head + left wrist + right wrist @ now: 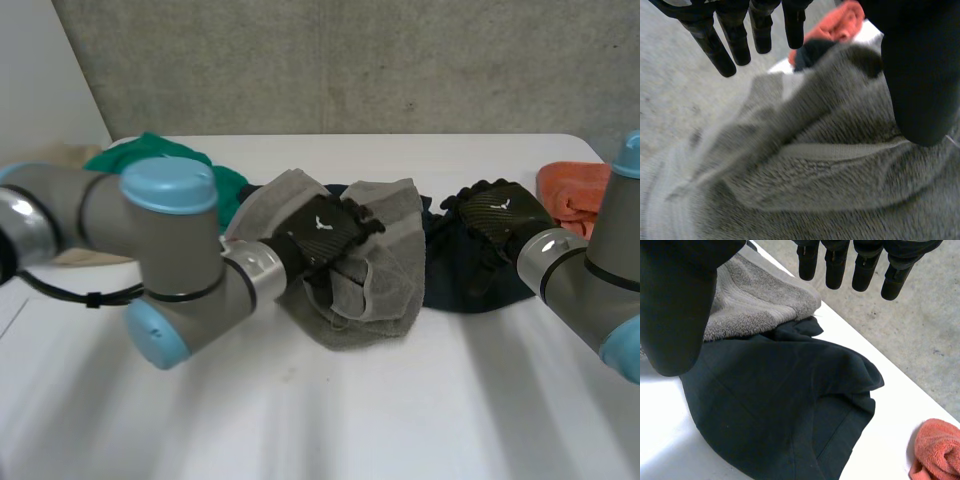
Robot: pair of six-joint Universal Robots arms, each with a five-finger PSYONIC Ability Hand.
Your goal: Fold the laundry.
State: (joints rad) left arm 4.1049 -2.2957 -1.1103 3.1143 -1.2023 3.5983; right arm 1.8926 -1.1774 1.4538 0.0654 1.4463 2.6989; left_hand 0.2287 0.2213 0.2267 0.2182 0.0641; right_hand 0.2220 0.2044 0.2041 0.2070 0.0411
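A crumpled grey towel (385, 270) lies at the table's middle, and my left hand (325, 232) hovers over it with fingers (720, 47) straight and thumb (922, 75) apart, open and empty. In the left wrist view the grey towel (820, 170) spreads under the palm. A dark navy cloth (470, 285) lies to the right of the towel, partly under it. My right hand (497, 218) is above that cloth, open, fingers (835, 270) straight. The navy cloth (785, 405) lies flat below its palm, beside the grey towel (755, 302).
A green cloth (150, 150) and a beige cloth (60, 155) lie at the back left. An orange towel (572, 195) sits at the back right, also seen as an orange towel (937, 450) beyond the navy cloth. White table (320, 410) in front.
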